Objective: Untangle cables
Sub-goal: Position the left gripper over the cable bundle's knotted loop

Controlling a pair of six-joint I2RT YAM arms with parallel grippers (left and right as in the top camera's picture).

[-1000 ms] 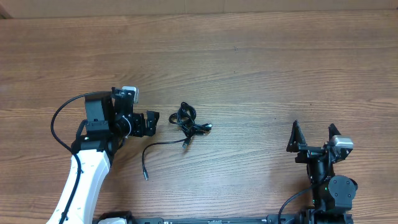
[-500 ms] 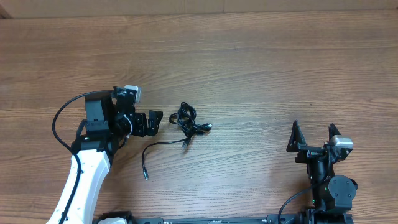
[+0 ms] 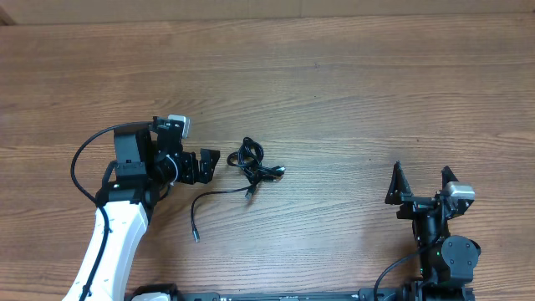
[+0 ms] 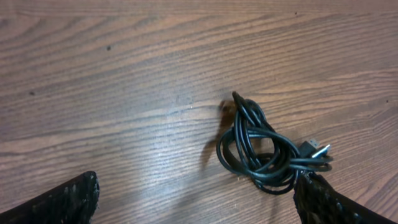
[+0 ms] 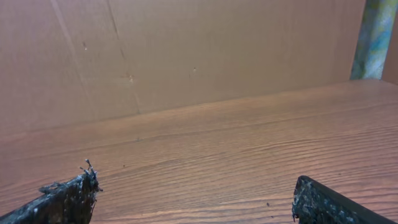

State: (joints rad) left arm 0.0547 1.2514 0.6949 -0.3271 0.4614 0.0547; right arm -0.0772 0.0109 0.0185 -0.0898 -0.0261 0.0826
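Observation:
The cables (image 3: 251,160) lie as a small knotted clump of thin black cord on the wooden table, left of the middle. One loose strand (image 3: 201,201) trails from it down to the left and ends in a small plug. My left gripper (image 3: 209,165) stands open just left of the clump, pointing at it and holding nothing. In the left wrist view the cables (image 4: 258,149) lie ahead on the right, just past my right fingertip (image 4: 323,202), and a silver plug (image 4: 317,151) sticks out. My right gripper (image 3: 420,181) stands open and empty far off at the lower right.
The brown wooden table (image 3: 351,92) stretches all round. A cardboard wall (image 5: 186,50) stands behind the table in the right wrist view. The left arm's own thick black wire (image 3: 79,163) loops out to its left.
My left gripper has edged slightly right, toward the clump. The cables and the right arm have not moved.

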